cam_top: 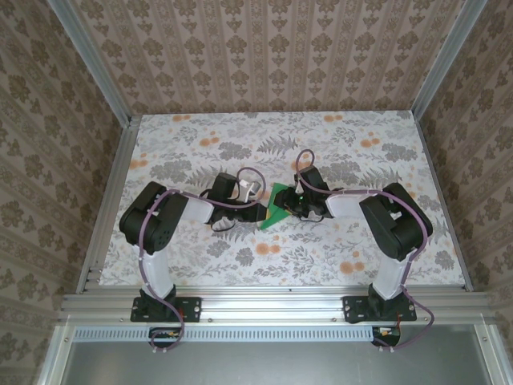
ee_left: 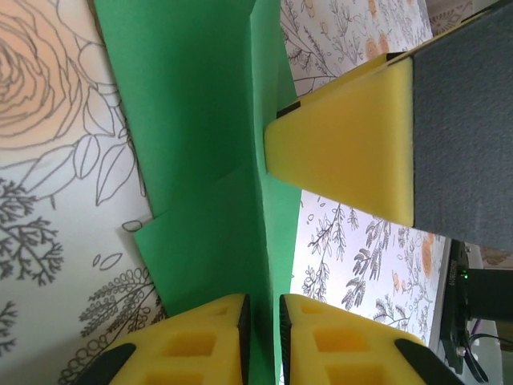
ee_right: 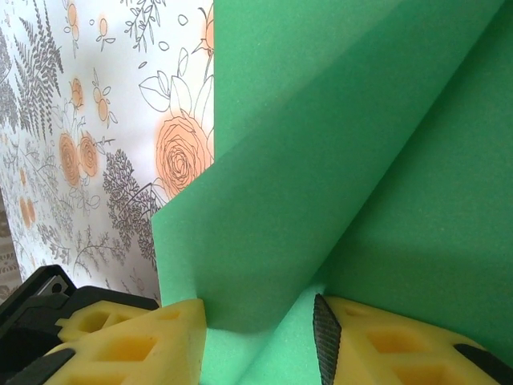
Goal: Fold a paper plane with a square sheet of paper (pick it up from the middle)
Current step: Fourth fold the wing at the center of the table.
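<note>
**Meeting in the middle**

Both arms reach inward across the floral table (cam_top: 361,241). Their wrists come together near its centre, where the green sheet of paper (cam_top: 277,210) shows as a small bright wedge between them.

The left gripper (ee_left: 263,313) has its yellow fingers (ee_left: 192,341) drawn nearly together, leaving only a slim slot. The paper's edge runs straight through that slot, but this gripper is not clamped on the sheet. In the left wrist view, the paper spreads away from the fingers low over the table, though I cannot tell whether it touches the surface. A crease runs along its length, and one flap overlaps the layer beneath. One foam finger of the other arm, backed with a dark pad, touches the sheet from the right side.

The right gripper (ee_right: 258,317) stands with its jaws well apart. Paper fills the gap between them. A flap slopes up from beside the left finger toward the upper right, above a second layer, and the two form a shallow V. The fingers sit on either side of that V with room to spare, so this gripper is spread around the paper rather than pinching it.
</note>
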